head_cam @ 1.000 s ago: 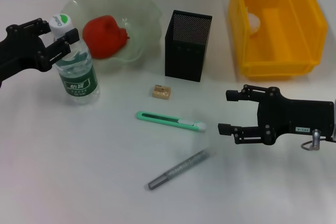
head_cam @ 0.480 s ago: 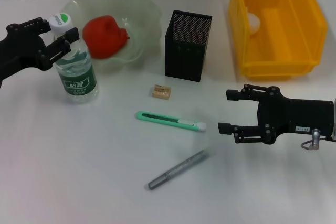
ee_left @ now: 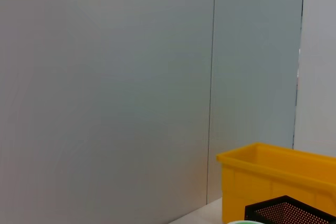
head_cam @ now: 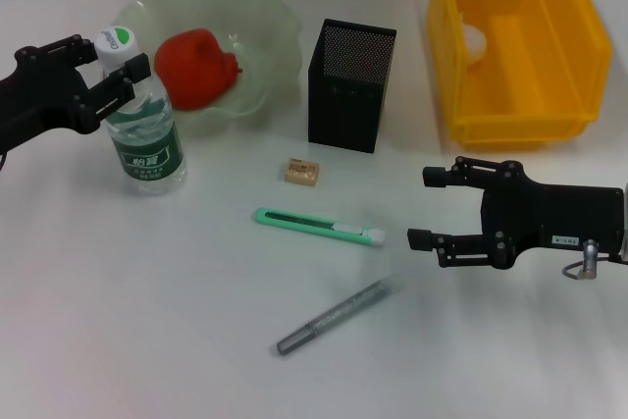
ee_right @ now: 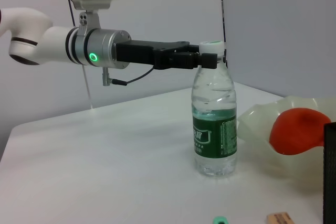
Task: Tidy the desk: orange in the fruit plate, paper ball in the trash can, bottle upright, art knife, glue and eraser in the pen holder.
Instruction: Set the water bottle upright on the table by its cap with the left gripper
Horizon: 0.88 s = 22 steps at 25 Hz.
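Observation:
A clear water bottle (head_cam: 145, 134) with a green label stands upright on the table, left of the pale green fruit plate (head_cam: 267, 22). My left gripper (head_cam: 110, 68) is shut on its neck just under the white cap; this also shows in the right wrist view (ee_right: 206, 60), with the bottle (ee_right: 213, 124) upright. The orange (head_cam: 196, 66) lies in the plate. The tan eraser (head_cam: 301, 173), green art knife (head_cam: 319, 227) and grey glue stick (head_cam: 334, 318) lie on the table in front of the black mesh pen holder (head_cam: 351, 85). My right gripper (head_cam: 419, 208) is open and empty, right of the knife.
A yellow bin (head_cam: 515, 120) stands at the back right with a white paper ball (head_cam: 474, 41) inside. The left wrist view shows the wall, the bin (ee_left: 273, 182) and the pen holder's rim (ee_left: 286, 211).
The bottle is still in my left gripper. The right arm has not moved.

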{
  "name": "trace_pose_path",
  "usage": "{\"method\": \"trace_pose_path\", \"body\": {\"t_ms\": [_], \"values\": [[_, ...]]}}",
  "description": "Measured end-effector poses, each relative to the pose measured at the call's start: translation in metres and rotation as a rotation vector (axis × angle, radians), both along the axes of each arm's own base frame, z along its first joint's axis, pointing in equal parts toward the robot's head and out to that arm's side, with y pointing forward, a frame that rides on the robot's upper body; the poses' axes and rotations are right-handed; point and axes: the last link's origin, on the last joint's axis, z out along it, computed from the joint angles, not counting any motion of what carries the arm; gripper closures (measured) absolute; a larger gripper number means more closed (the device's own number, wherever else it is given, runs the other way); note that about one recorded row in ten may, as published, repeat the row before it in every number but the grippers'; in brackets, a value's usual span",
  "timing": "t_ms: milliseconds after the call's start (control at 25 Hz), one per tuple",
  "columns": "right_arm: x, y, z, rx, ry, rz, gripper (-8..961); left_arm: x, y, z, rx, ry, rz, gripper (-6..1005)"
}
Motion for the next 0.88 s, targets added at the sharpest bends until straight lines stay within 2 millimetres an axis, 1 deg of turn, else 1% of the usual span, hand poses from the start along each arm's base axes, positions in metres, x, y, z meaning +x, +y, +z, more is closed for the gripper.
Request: {"method": "trace_pose_path", "body": {"t_ms": [880], "values": [[-0.0001,-0.0001,-0.0003,-0.004,0.003,-0.006,127,-0.0032,-0.0036,0.0006,0.007,0.0,0.004,529]]}}
